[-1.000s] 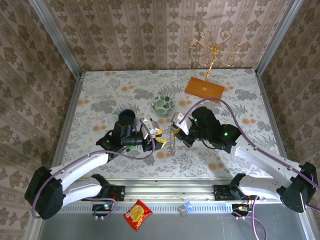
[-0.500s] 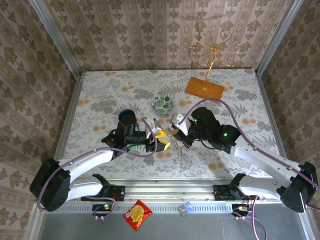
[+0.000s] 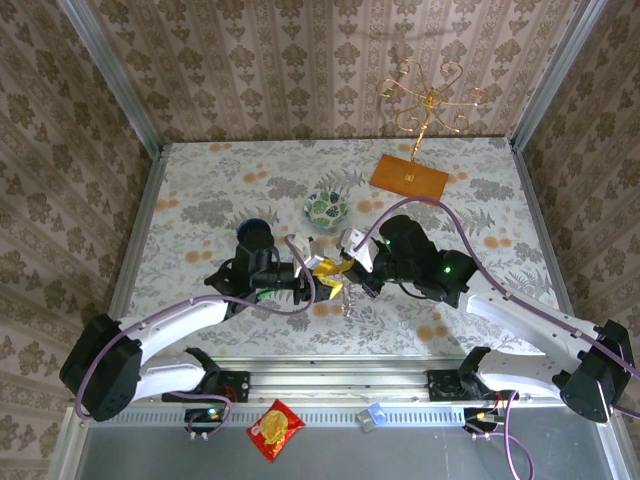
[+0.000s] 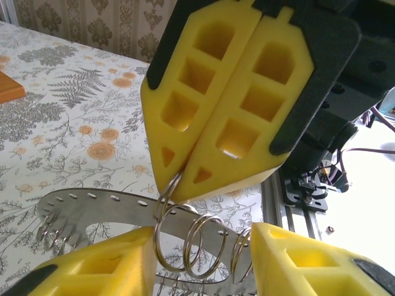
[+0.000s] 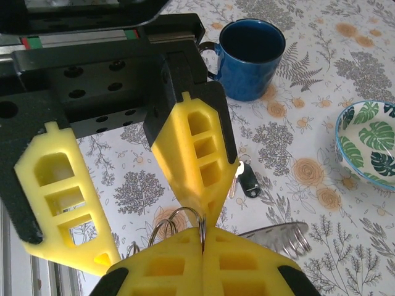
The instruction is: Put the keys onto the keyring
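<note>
The keyring (image 4: 92, 206), a flat grey metal band pierced with small slots, hung above the near half of the flowered table (image 4: 62, 123), in the gap where the two arms met. A split ring (image 4: 168, 196) threaded on the band was pinched at the very tips of the right gripper (image 4: 176, 191), whose yellow fingers were pressed flat together with no gap between them. More wire loops of the same kind hung in a row from the band, and another cluster hung at its far end.

The left gripper (image 4: 200, 246) sat just beneath the band with its fingers spread apart. Several of the hanging loops stood between the pads. Whether either pad touched them could not be made out.

From the right wrist camera, the black-headed key (image 5: 249, 183) lay flat on the table with its short silver blade showing. It lay apart from the keyring and clear of both grippers, between the band and the blue mug (image 5: 250, 58). A green leaf-patterned bowl (image 5: 370, 145) stood to one side of the mug, not touching it.

In the overhead view an orange board (image 3: 409, 178) and a gold wire stand (image 3: 428, 95) sat at the far edge, well apart from the arms. A red snack packet (image 3: 274, 428) lay in front of the arm bases.
</note>
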Motion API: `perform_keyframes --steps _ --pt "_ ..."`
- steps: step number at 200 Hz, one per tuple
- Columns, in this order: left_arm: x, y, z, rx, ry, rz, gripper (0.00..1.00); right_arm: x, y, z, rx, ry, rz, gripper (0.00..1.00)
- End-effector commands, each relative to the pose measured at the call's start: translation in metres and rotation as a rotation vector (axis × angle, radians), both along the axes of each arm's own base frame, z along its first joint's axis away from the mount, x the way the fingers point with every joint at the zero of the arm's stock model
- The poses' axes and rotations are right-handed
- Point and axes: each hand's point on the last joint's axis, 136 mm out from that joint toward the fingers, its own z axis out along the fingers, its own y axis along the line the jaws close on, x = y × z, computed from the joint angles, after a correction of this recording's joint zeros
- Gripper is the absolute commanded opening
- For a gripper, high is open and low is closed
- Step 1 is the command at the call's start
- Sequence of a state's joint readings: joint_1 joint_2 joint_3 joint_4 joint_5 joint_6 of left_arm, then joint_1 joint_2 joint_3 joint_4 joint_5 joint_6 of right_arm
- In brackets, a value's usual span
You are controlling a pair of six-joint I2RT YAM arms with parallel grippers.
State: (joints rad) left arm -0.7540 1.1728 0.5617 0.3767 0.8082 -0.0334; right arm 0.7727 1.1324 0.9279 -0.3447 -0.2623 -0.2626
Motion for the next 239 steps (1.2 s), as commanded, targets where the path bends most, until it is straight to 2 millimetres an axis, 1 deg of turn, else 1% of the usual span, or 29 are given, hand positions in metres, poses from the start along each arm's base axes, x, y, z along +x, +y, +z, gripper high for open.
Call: perform_keyframes --steps 1,37,75,105,120,138,145,161,173,179,184,212,239 --pt "-0.009 0.0 0.014 -0.059 -0.056 -0.036 0.41 0.002 0.006 0.003 0.018 -0.02 0.002 0.0" --pt "-0.016 0.0 0.017 -0.071 -0.063 -0.063 0.39 0.009 0.005 0.002 0.004 -0.029 -0.035 0.0" --pt "-0.021 0.0 0.016 -0.069 -0.073 -0.079 0.35 0.011 0.004 0.0 -0.009 -0.033 -0.048 0.0" --pt "-0.022 0.001 0.015 -0.064 -0.096 -0.074 0.34 0.011 0.004 0.0 -0.013 -0.032 -0.051 0.0" --pt "-0.02 0.001 0.014 -0.053 -0.113 -0.051 0.34 0.01 0.005 0.0 -0.01 -0.028 -0.047 0.0" --pt "-0.011 0.001 0.009 -0.022 -0.133 0.002 0.34 0.008 0.006 0.001 -0.002 -0.022 -0.037 0.0" --pt "-0.008 0.001 0.007 -0.01 -0.141 0.018 0.31 0.008 0.007 0.001 -0.001 -0.022 -0.031 0.0" --pt "-0.003 0.001 0.006 0.001 -0.163 0.049 0.21 0.007 0.007 0.001 0.0 -0.022 -0.029 0.0" --pt "0.001 0.002 0.007 0.006 -0.176 0.073 0.17 0.006 0.007 0.0 0.0 -0.02 -0.029 0.0" --pt "0.0 0.002 0.007 0.004 -0.185 0.069 0.15 0.007 0.007 0.001 0.0 -0.02 -0.03 0.0" --pt "0.006 0.003 0.007 0.013 -0.199 0.105 0.13 0.006 0.007 0.0 0.0 -0.018 -0.029 0.0" --pt "0.013 0.006 0.008 0.02 -0.238 0.154 0.0 0.006 0.007 0.0 0.005 -0.013 -0.029 0.0" --pt "0.008 0.007 0.009 0.015 -0.261 0.139 0.0 0.008 0.006 0.0 -0.001 -0.007 -0.042 0.0"
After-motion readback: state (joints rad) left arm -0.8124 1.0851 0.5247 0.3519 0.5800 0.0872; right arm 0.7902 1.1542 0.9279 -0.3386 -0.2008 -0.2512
